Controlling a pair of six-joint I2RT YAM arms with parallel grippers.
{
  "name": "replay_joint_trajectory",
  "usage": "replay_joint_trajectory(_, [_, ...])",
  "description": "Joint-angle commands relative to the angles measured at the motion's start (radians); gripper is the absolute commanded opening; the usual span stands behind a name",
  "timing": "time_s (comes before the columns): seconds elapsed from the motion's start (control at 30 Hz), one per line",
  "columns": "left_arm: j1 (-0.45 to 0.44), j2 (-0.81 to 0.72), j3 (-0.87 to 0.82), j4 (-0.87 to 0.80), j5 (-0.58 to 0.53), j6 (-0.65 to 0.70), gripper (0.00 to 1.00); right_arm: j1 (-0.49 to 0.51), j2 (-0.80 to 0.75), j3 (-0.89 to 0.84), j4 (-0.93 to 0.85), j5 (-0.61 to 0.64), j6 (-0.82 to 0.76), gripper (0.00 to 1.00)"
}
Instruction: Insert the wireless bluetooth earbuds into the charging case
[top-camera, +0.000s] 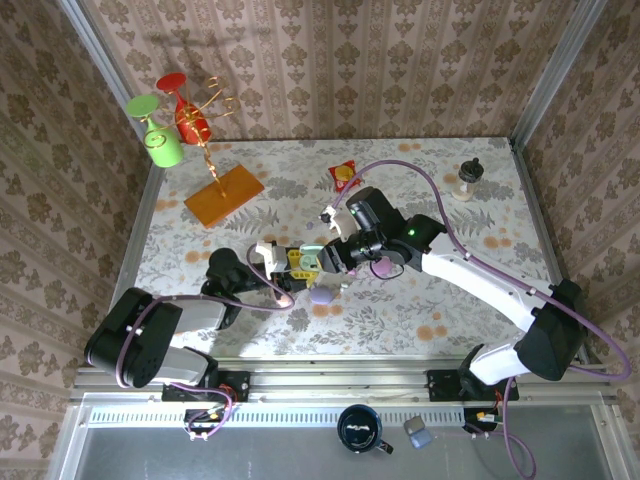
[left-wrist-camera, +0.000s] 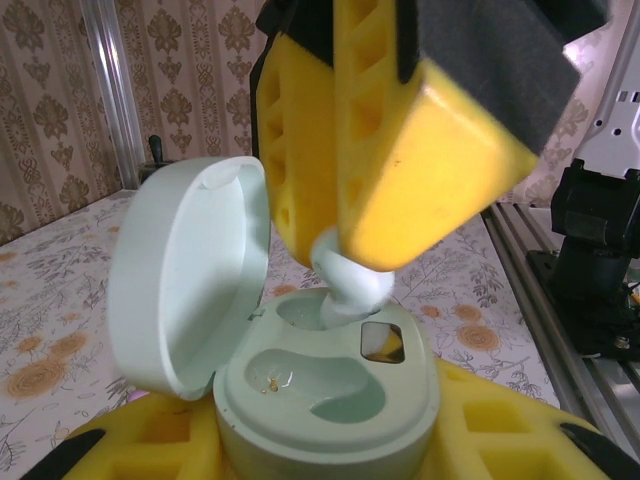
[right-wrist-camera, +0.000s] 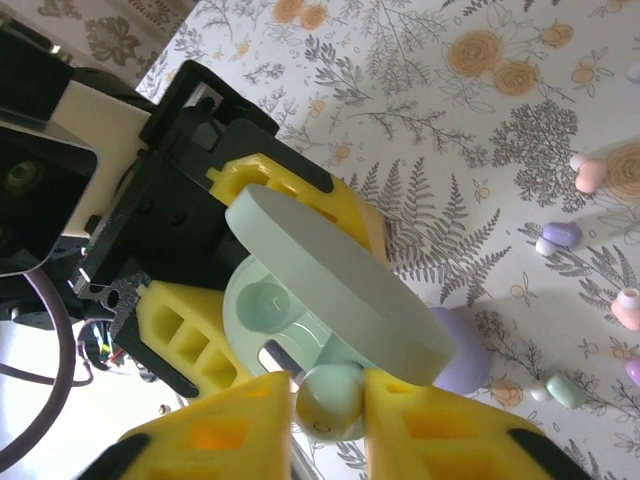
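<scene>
My left gripper (top-camera: 288, 262) is shut on the base of the mint-green charging case (left-wrist-camera: 330, 400), whose lid (left-wrist-camera: 185, 275) stands open to the back. A pale green earbud (left-wrist-camera: 352, 290) sits pinched between the yellow pads of my right gripper (right-wrist-camera: 330, 410), and its tip rests in the case's far socket. The near socket is bare. In the right wrist view the same earbud (right-wrist-camera: 335, 400) lies just under the open lid (right-wrist-camera: 340, 290). Several loose earbuds lie on the cloth, among them a pink one (right-wrist-camera: 590, 175), a purple one (right-wrist-camera: 560, 235) and a greenish one (right-wrist-camera: 565, 390).
A lilac case (top-camera: 321, 295) lies just in front of the grippers and a pinkish one (top-camera: 382, 268) under the right wrist. A cup stand on an orange base (top-camera: 223, 195) is at the back left, a red snack packet (top-camera: 343, 177) mid-back, a small bottle (top-camera: 469, 180) back right.
</scene>
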Motion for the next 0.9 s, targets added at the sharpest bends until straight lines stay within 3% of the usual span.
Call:
replay_joint_trajectory(0.0, [-0.005, -0.017, 0.025, 0.026, 0.028, 0.01, 0.34, 0.004, 0.001, 0.029, -0.031, 0.024, -0.004, 0.36])
replay_joint_trajectory(0.3, [0.003, -0.02, 0.019, 0.027, 0.011, 0.005, 0.34, -0.017, -0.141, -0.081, 0.07, 0.021, 0.015, 0.55])
replay_joint_trajectory(0.53, [0.035, -0.043, 0.0, 0.027, -0.021, 0.009, 0.34, -0.087, -0.298, -0.314, 0.202, 0.155, 0.177, 0.58])
replay_joint_trajectory(0.73, [0.06, -0.051, -0.001, 0.029, -0.042, 0.0, 0.34, -0.174, -0.213, -0.383, 0.197, 0.111, 0.312, 0.56])
replay_joint_trajectory(0.87, [0.074, -0.058, -0.009, 0.029, -0.064, -0.004, 0.34, -0.174, -0.12, -0.4, 0.233, 0.074, 0.409, 0.55])
